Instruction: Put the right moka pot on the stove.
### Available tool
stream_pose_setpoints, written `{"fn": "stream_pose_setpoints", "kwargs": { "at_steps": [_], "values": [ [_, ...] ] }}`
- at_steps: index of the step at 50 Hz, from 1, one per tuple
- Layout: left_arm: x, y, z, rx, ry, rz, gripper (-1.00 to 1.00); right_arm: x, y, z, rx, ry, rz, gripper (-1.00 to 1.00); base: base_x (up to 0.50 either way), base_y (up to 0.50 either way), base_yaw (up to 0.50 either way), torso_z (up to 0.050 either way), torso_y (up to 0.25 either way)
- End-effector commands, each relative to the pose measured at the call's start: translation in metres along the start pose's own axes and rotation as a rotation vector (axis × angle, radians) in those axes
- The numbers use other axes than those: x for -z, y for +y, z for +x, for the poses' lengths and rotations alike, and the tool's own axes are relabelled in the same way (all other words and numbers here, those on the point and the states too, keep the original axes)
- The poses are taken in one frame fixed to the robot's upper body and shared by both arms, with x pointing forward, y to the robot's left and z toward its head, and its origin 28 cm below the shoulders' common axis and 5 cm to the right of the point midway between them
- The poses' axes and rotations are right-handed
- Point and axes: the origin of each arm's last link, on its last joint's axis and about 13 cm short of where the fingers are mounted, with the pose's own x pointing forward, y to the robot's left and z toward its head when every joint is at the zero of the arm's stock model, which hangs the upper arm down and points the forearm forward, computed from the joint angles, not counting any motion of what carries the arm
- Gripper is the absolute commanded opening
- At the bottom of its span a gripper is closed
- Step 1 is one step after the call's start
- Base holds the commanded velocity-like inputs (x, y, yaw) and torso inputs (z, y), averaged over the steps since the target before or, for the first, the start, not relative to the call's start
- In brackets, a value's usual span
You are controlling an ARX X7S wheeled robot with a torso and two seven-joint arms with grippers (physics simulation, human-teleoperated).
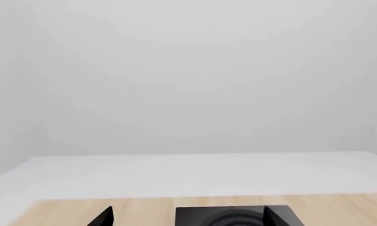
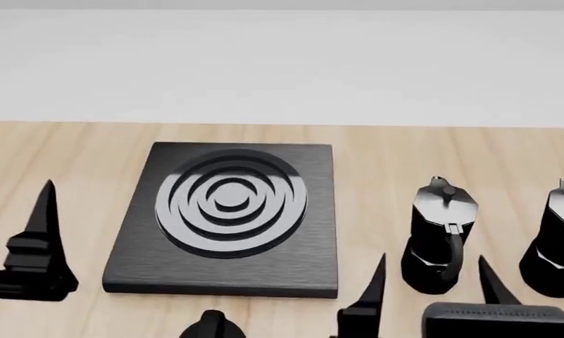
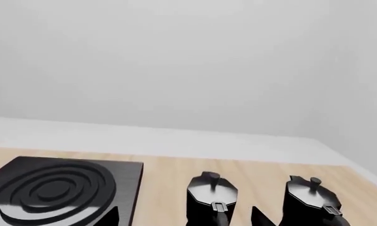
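Two matching black moka pots stand on the wooden table to the right of the stove [image 2: 230,218]. The right moka pot [image 2: 556,239] is cut by the head view's right edge; its twin [image 2: 441,236] stands to its left. My right gripper [image 2: 432,259] is open and empty, its fingers [image 2: 371,299] straddling the twin from the near side, not touching it. In the right wrist view the right moka pot [image 3: 312,197] is off to one side of the right gripper [image 3: 188,217], and the stove [image 3: 50,188] is on the other. My left gripper [image 1: 188,217] is open and empty near the stove [image 1: 226,216].
A black oval knob [image 2: 211,325] sits just in front of the stove's near edge. The wooden table [image 2: 385,162] ends a little behind the stove, with a white surface beyond. One left finger [image 2: 45,211] stands left of the stove.
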Motion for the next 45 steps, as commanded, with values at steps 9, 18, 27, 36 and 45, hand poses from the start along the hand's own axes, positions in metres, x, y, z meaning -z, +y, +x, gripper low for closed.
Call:
{"fn": "stream_pose_setpoints", "kwargs": {
  "at_steps": [9, 18, 27, 36, 45],
  "values": [
    [-0.0067, 0.0002, -0.0013, 0.006, -0.011, 0.008, 1.0, -0.0042, -0.0008, -0.0008, 0.005, -0.01, -0.004, 1.0, 0.0, 0.0, 0.0, 0.0, 0.0],
    [-0.0052, 0.0001, 0.0001, -0.01, -0.002, 0.021, 1.0, -0.011, -0.0016, -0.0021, 0.009, -0.014, -0.003, 1.0, 0.0, 0.0, 0.0, 0.0, 0.0],
    [-0.0058, 0.0007, 0.0005, -0.021, -0.001, -0.002, 1.0, -0.0114, -0.0005, -0.0037, 0.012, -0.006, -0.014, 1.0, 0.0, 0.0, 0.0, 0.0, -0.03],
    [-0.0046, 0.0006, 0.0008, -0.02, 0.003, -0.002, 1.0, -0.0129, -0.0018, -0.0043, 0.015, -0.009, -0.014, 1.0, 0.0, 0.0, 0.0, 0.0, -0.176],
    [-0.0035, 0.0011, 0.0019, -0.03, 0.007, 0.0, 1.0, -0.0116, -0.0034, -0.0036, 0.023, -0.009, -0.016, 1.0, 0.0, 0.0, 0.0, 0.0, -0.176]
  ]
}}
